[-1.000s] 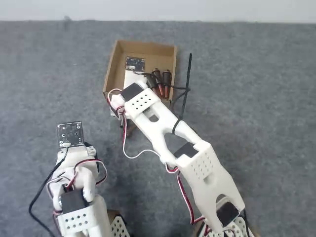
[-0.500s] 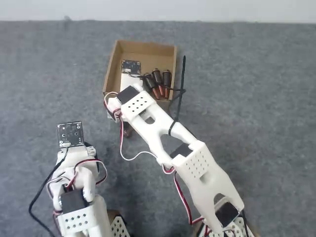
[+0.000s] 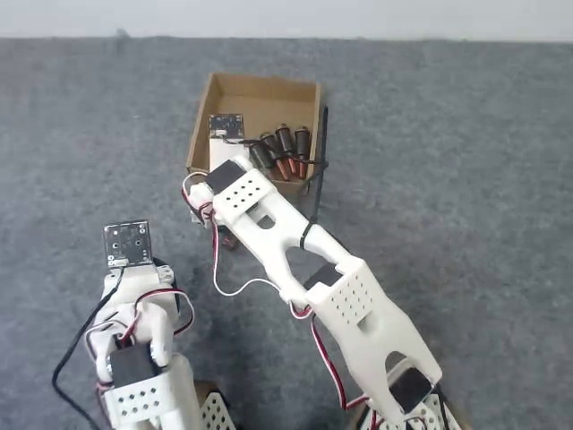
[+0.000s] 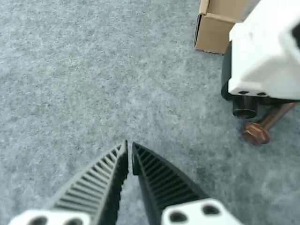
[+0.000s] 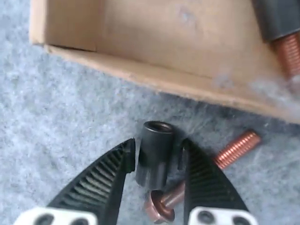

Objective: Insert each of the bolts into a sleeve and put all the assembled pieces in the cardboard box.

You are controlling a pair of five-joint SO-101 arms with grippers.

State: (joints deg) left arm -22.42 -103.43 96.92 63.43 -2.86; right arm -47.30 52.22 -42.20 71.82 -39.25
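**A:** Anything new at the right claw (image 5: 158,143)?

**B:** Swung leftward over the past second, along the outside of the box's front wall and away from the finished pieces. Now hanging low, fingers parted moderately, gripping nothing.

**A:** Parted around what?

**B:** Around a short black cylindrical sleeve (image 5: 154,157), standing upright between the fingers on the grey carpeted worktop (image 5: 61,122), open bore up. Almost against one finger, with a clear gap at the other.

**A:** And the bolt?

**B:** Right at the sleeve's foot: a copper-coloured threaded bolt (image 5: 234,149), lying flat. Hexagonal head back toward the claw's base, shank slanting under one finger and out past it. Not inserted yet.

**A:** Meaning for the task?

**B:** Looks lined up to close on that sleeve. Probably the last pair, still unassembled.

**A:** Farther out?

**B:** Beyond the fingertips, an open brown cardboard box (image 5: 140,70). Inside, four black sleeves with copper bolts through them (image 3: 285,150), side by side.

**A:** The other arm?

**B:** As for the left claw (image 4: 130,146): closed tip to tip, empty, hovering over bare carpet, well aside from sleeve and bolt.
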